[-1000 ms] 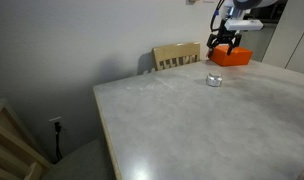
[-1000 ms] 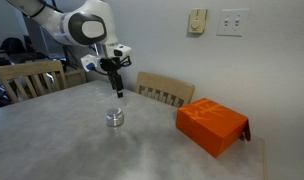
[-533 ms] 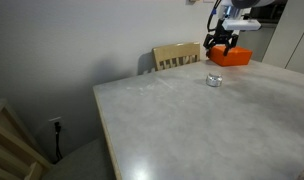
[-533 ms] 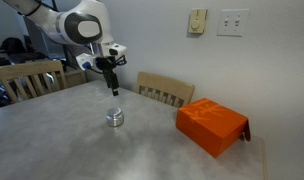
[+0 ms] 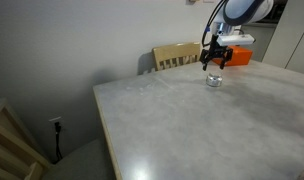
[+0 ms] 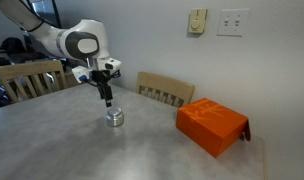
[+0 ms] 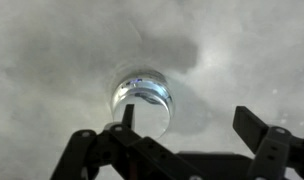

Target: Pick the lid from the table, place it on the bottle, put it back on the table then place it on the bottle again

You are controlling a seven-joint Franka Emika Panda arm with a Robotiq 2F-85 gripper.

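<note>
The bottle (image 6: 114, 116) is a small squat clear glass jar standing on the pale grey table (image 6: 62, 150). It also shows in an exterior view as the bottle (image 5: 214, 80) on the table (image 5: 192, 130). From above, the bottle (image 7: 144, 98) has a silvery-clear round top. I cannot tell whether the lid sits on it, and no separate lid shows on the table (image 7: 52, 50). My gripper (image 6: 108, 101) hangs open just above the bottle. In the wrist view the gripper (image 7: 192, 125) is empty, and the bottle lies by its left finger (image 7: 127, 115).
An orange box (image 6: 212, 125) lies on the table toward the wall, seen behind the gripper (image 5: 213, 68) as the orange box (image 5: 237, 57). Wooden chairs (image 6: 164, 90) (image 6: 27, 78) stand at the table's edges. Another chair (image 5: 12, 145) stands near the front corner.
The gripper has come down and moved over toward the bottle. It has stayed open and empty. The bottle has not moved.
</note>
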